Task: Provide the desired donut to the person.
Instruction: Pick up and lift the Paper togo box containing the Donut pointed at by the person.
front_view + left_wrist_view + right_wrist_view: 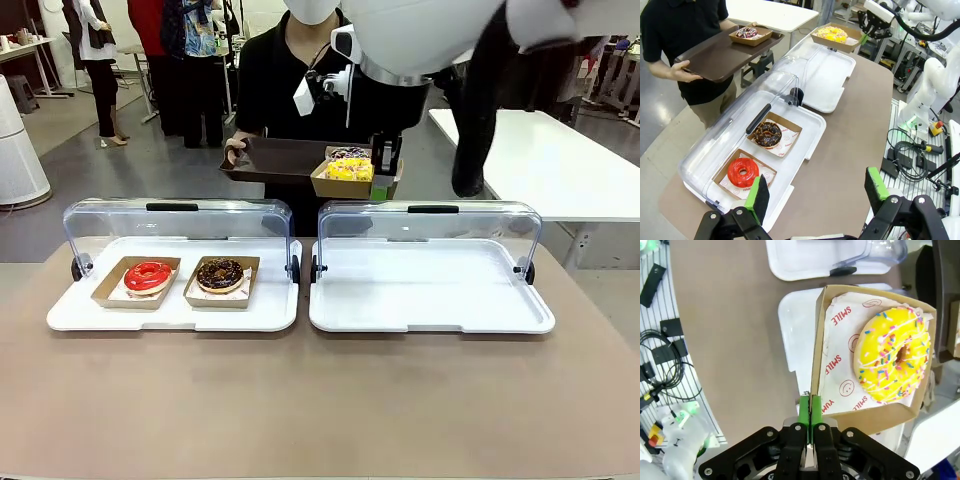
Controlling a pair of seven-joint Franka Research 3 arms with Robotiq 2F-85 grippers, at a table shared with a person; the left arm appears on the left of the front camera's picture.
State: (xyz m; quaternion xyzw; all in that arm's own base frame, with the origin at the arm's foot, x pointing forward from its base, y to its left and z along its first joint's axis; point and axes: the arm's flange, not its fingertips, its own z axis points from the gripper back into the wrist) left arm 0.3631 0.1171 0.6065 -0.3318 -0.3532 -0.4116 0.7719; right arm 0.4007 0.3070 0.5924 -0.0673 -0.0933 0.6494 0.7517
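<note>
Two white trays with clear lids are set side by side on the brown counter (320, 400). On the left tray (170, 315) a red donut (148, 275) and a chocolate donut (220, 274) are seen, each in its own cardboard box, the red one to the robot's left. The right tray (430, 310) is seen bare. The right pincer (810, 405) is clenched on the rim of a cardboard box (827, 340) in which a yellow donut (892, 355) with sprinkles lies on printed paper. In the front view this box (350, 182) is held up beyond the right tray, at the edge of a dark brown tray (275, 160) that is held by the person (290, 90) in the black shirt; whether box and tray touch cannot be told. Another boxed donut (746, 32) with sprinkles is carried on that tray. The left pincer (815, 190) is released, its green-padded fingers (756, 197) spread wide above the near counter edge beside the left tray.
</note>
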